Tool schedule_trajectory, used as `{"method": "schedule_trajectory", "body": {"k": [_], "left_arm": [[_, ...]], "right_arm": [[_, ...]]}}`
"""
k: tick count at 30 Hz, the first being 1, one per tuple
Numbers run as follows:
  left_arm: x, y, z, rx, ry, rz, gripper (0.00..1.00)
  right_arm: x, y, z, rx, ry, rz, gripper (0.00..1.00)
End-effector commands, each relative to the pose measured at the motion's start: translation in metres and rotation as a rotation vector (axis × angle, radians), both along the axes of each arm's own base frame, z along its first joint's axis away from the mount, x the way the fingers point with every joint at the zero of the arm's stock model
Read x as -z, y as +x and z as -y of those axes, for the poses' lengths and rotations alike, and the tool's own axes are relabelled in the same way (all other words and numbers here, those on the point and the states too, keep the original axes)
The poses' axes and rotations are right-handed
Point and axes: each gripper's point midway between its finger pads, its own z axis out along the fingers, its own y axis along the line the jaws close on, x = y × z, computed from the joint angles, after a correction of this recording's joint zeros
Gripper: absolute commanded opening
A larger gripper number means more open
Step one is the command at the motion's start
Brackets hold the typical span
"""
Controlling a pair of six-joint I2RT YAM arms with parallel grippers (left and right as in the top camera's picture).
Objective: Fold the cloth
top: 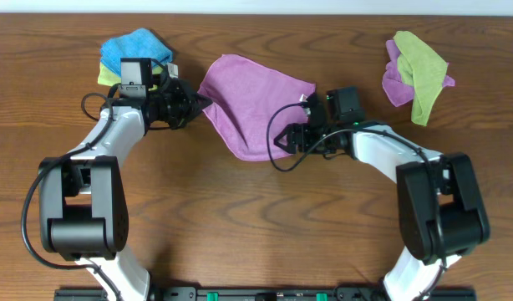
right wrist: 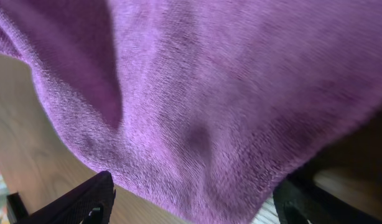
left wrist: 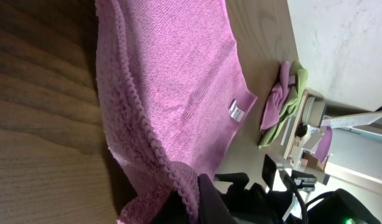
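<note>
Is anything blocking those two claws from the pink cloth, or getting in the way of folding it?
Nothing visible. The left gripper and right gripper sit at the edges of the pink cloth; the blue pile and the green pile lie apart from it.

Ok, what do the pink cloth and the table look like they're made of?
Pink cloth: likely microfibre terry, matte; fuzzy looped pile, stitched hem, sewn-in white tag. Table: brown wood grain, slight sheen; solid wood or laminate, cannot tell.
</note>
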Motion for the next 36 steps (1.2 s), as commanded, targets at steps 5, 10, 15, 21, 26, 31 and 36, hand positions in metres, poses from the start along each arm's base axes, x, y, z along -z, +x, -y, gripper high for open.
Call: {"method": "schedule_trajectory", "body": {"k": [5, 10, 15, 21, 26, 31, 36], "left_arm": [[-0.007, 0.007, -0.002, -0.009, -0.001, 0.019, 0.06], [-0.007, 0.007, -0.002, -0.009, -0.001, 0.02, 0.06], [-0.007, 0.007, -0.002, -0.009, 0.0, 0.02, 0.06], [-0.006, 0.009, -0.004, -0.019, 0.012, 0.024, 0.06], [-0.007, 0.012, -0.005, -0.023, 0.018, 0.039, 0.05], [-0.008, 0.014, -0.005, -0.028, 0.019, 0.051, 0.06], [-0.01, 0.017, -0.005, -0.029, 0.019, 0.065, 0.06]], "right_arm": [[0.022, -0.026, -0.03, -0.066, 0.014, -0.081, 0.79], [0.003, -0.026, -0.043, -0.094, 0.109, -0.072, 0.77], [-0.029, -0.023, -0.061, -0.119, 0.257, -0.055, 0.77], [-0.053, -0.018, -0.073, -0.137, 0.368, -0.042, 0.76], [-0.059, -0.025, -0.077, -0.167, 0.41, -0.065, 0.76], [-0.061, -0.036, -0.081, -0.202, 0.435, -0.099, 0.74], [-0.046, -0.054, -0.08, -0.239, 0.372, -0.134, 0.74]]}}
